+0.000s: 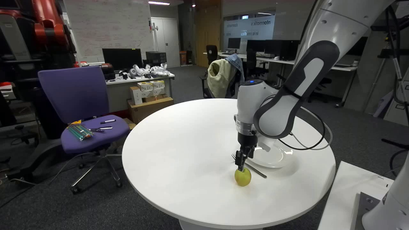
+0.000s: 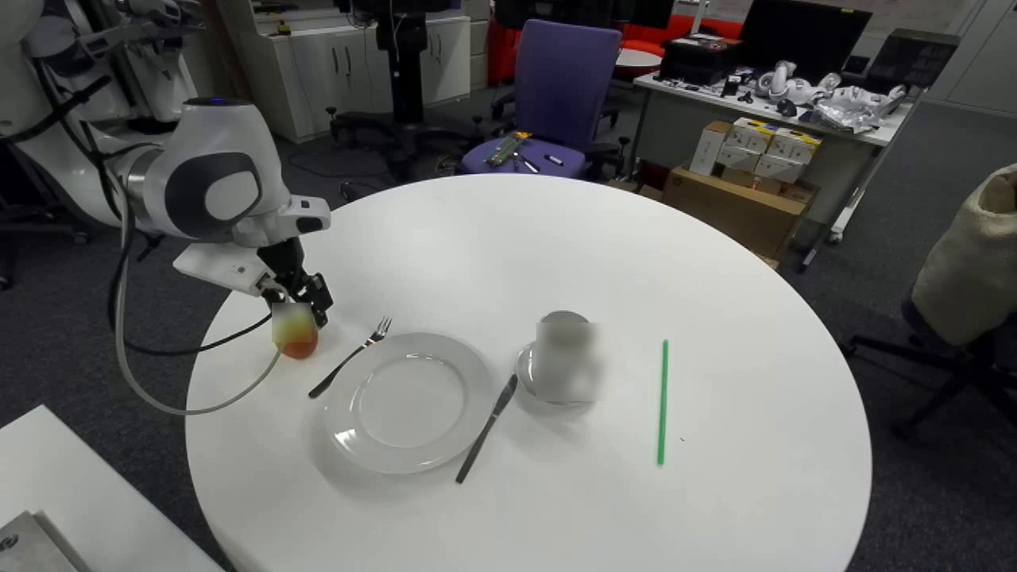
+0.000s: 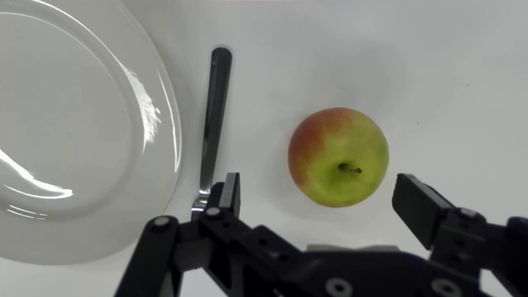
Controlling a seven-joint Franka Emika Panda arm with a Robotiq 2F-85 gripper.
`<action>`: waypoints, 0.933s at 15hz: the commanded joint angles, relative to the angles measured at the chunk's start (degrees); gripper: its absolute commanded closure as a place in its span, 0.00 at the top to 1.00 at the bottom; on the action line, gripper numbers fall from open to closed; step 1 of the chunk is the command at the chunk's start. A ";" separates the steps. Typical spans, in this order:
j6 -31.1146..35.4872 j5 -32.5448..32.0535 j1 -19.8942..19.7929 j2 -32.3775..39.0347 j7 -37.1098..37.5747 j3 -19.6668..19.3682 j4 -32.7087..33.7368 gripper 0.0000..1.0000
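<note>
Grey carpet (image 1: 99,210) surrounds a round white table (image 1: 179,143), the pincer (image 3: 318,180) spread apart over an apple (image 3: 332,144).

Round white table (image 2: 516,246) — carries apple (image 3: 338,156), plate (image 2: 409,401), saucer (image 2: 526,372), green stick (image 2: 663,402). Fork (image 3: 214,115) between apple and plate — knife (image 2: 485,433) between plate and saucer.

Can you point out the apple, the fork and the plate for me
Apple (image 3: 337,154), wrist view: middle of its upper skin.
Fork (image 3: 214,123), wrist view: its dark handle.
Plate (image 2: 411,401), in an exterior view: its bare, flat middle.
</note>
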 commanded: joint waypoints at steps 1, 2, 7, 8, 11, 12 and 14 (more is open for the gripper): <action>0.75 0.71 0.75 1.80 -2.03 0.51 1.70 1.00; 0.69 0.67 1.00 2.37 -2.05 0.53 2.08 1.00; 0.49 0.56 1.62 5.60 -2.08 0.35 4.16 1.00; 0.36 0.52 1.72 6.24 -2.07 0.33 4.58 1.00; 0.22 0.43 1.96 7.82 -2.17 0.28 5.67 1.00; 0.15 0.44 2.02 8.27 -2.26 0.29 6.01 1.00; 0.06 0.40 2.29 8.94 -2.19 0.24 6.44 1.00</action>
